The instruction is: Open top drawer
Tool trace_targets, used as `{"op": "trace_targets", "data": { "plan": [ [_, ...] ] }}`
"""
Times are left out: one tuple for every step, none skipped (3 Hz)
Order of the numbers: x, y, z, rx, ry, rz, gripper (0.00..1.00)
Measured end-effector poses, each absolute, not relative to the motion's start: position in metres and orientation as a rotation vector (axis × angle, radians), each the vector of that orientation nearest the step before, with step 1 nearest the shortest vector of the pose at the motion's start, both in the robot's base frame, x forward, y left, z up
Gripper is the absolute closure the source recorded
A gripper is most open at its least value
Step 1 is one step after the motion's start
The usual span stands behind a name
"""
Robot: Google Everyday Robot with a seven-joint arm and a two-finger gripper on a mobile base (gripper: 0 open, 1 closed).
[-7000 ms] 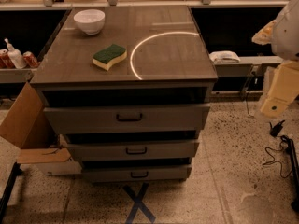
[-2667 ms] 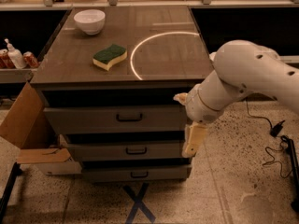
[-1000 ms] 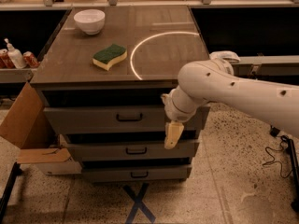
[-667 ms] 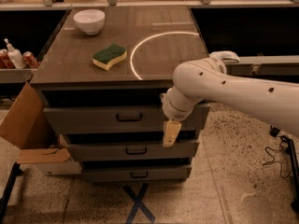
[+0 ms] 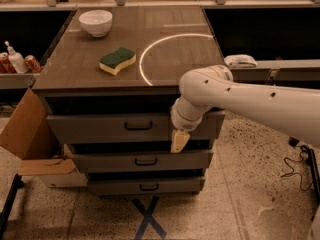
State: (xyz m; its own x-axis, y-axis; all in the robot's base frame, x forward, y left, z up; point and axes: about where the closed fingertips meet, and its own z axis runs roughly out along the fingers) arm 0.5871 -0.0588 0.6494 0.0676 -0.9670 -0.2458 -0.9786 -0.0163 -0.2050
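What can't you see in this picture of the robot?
Camera view:
- Inside the drawer: its own front covers it.
- Part of the drawer's front, right of the handle: the arm hides it.
- Whether the gripper, low and right of the handle, touches the drawer: unclear.
- The bottle label: too small.

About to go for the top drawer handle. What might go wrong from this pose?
1. The gripper hangs right of and below the handle, at the lower edge of the drawer; it may snag the second drawer instead.
2. The arm covers part of the drawer's front right of the handle, so it might block the front as it slides out.
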Motion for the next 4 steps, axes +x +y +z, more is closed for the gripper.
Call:
{"op": "trace_targets", "data": {
  "plan": [
    [0.575,-0.063,0.651,-2.035,1.954,0.049,0.47],
    [0.552,-0.070,0.667,-2.023,1.946,0.016,0.72],
    [0.525,-0.078,0.685,-1.999,1.927,0.001,0.95],
    [0.525,-0.078,0.685,-1.999,1.927,0.001,1.00]
  ]
}}
